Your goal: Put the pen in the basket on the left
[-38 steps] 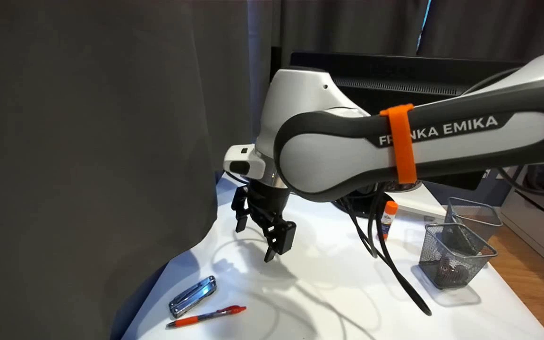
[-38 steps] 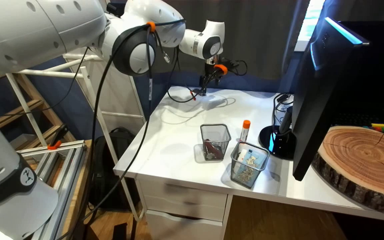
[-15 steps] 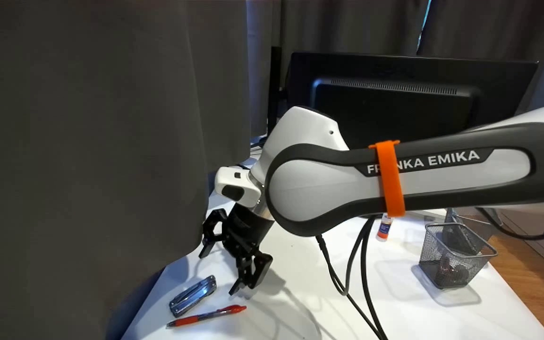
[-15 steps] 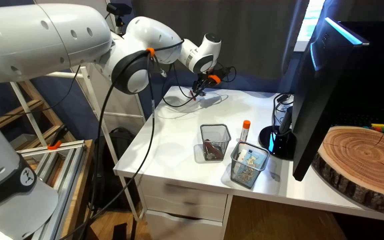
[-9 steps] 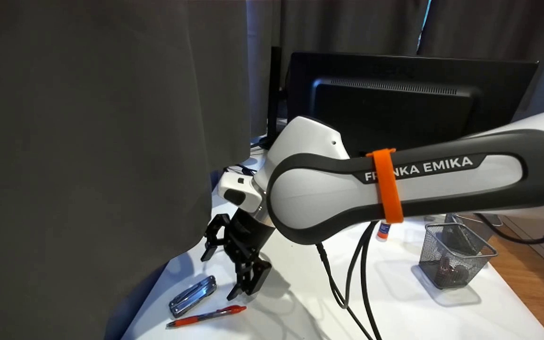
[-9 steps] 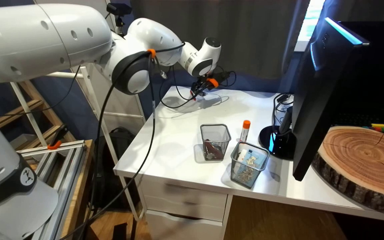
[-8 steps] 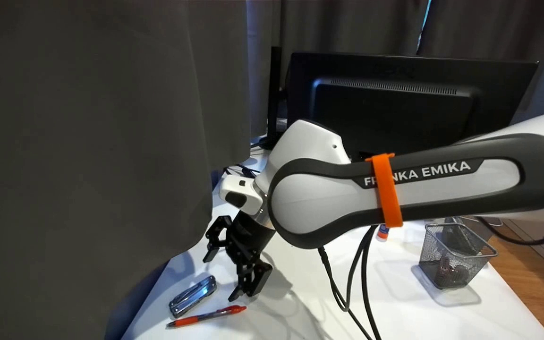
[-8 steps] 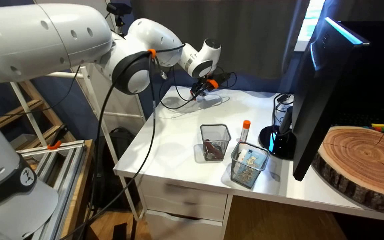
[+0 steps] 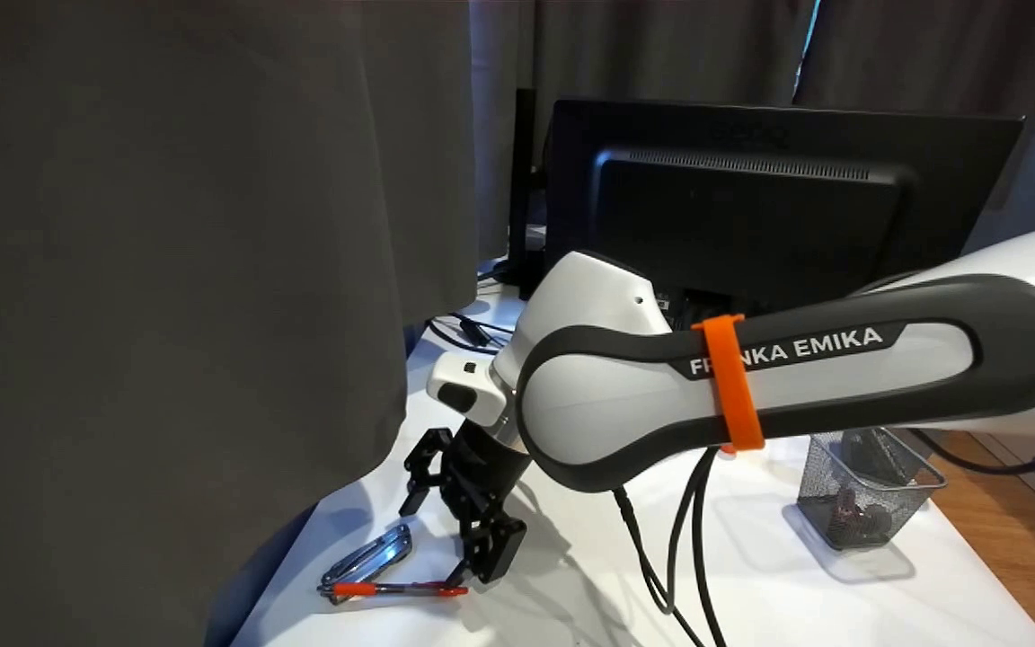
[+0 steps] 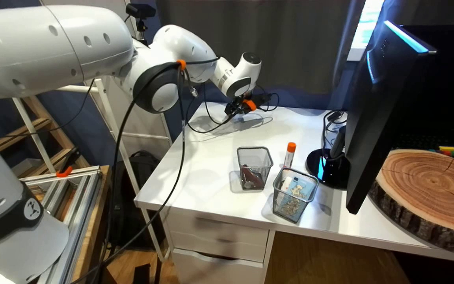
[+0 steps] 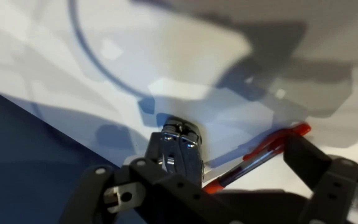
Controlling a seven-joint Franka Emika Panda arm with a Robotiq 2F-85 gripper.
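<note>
In an exterior view my arm (image 9: 616,395) reaches over, wrist bent, my gripper (image 9: 431,545) slanting down to the white desk (image 9: 787,593), jaws wide; one fingertip (image 9: 457,575) sits at the red end of the pen (image 9: 399,589), which lies against or just beside the multitool (image 9: 368,559). In an exterior view I cannot make out the pen, but the basket (image 10: 256,167) shows whole, near a second mesh basket (image 10: 286,205) holding a blue card (image 10: 304,187). In my wrist view that fingertip crosses the pen; whether we touch, I cannot tell.
</note>
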